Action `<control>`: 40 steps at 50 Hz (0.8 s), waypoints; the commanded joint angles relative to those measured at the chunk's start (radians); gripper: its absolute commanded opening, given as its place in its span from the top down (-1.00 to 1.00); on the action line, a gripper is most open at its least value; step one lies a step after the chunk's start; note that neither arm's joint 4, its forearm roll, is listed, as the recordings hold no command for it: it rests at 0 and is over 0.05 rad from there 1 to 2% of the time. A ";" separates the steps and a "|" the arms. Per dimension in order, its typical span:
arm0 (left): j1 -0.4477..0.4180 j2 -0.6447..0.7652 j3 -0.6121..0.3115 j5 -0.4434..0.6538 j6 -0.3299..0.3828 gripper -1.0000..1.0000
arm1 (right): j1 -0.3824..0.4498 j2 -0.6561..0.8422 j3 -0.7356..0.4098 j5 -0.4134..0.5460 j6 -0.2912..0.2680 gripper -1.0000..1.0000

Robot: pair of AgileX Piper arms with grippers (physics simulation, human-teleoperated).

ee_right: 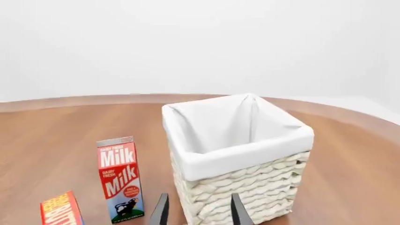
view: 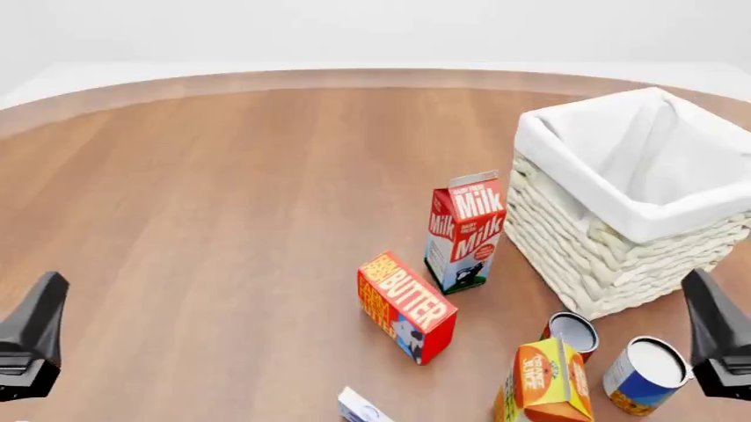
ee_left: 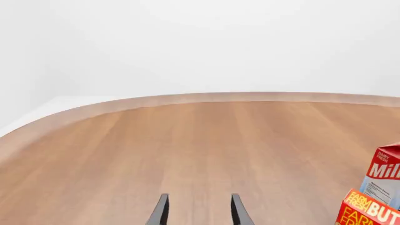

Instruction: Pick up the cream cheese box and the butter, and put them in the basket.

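Nothing has been picked up yet. Both hands hang back at the near edge of the bench (view: 211,220), fingers apart and holding nothing: the left hand (ee_left: 196,211) by the near left corner over bare wood, the right hand (ee_right: 196,210) by the near right corner, looking at the basket (view: 586,255).

The butter (view: 406,306) lies on its side around the middle of the near half, just in front of the upright milk carton (view: 465,233). The cream cheese (view: 361,408) shows only as a white-and-blue corner at the near edge, near the butter.

The basket stands toward the far right corner, open side up, so a drop from above should do. Two cans (view: 645,375) and a juice carton (view: 547,382) crowd its near side. That is probably why the right hand stands clear of them.
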 commanded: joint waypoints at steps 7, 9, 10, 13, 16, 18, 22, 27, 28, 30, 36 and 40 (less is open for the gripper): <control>0.000 0.000 0.000 0.000 0.000 -1.00 | 0.117 0.182 -0.098 -0.008 0.018 -1.00; 0.000 0.000 0.000 0.000 0.000 -1.00 | 0.154 0.211 -0.119 -0.004 0.036 -1.00; 0.000 0.000 0.000 0.000 0.000 -1.00 | 0.154 0.212 -0.119 -0.004 0.036 -1.00; 0.000 0.000 0.000 0.000 0.000 -1.00 | 0.226 0.329 -0.233 0.045 0.040 -1.00; 0.000 0.000 0.000 0.000 0.000 -1.00 | 0.256 0.355 -0.318 0.111 0.053 -1.00; 0.000 0.000 0.000 0.000 0.000 -1.00 | 0.293 0.387 -0.380 0.149 0.066 -1.00; 0.000 0.000 0.000 0.000 0.000 -1.00 | 0.344 0.438 -0.471 0.216 0.063 -1.00; 0.000 0.000 0.000 0.000 0.000 -1.00 | 0.419 0.577 -0.600 0.309 0.037 -1.00; 0.000 0.000 0.000 0.000 0.000 -1.00 | 0.443 0.601 -0.629 0.330 0.046 -1.00; 0.000 0.000 0.000 0.000 0.000 -1.00 | 0.452 0.602 -0.649 0.341 0.037 -1.00; 0.000 0.000 0.000 0.000 0.000 -1.00 | 0.565 0.752 -0.813 0.429 0.091 -1.00; 0.000 0.000 0.000 0.000 0.000 -1.00 | 0.604 0.845 -0.835 0.418 0.101 -1.00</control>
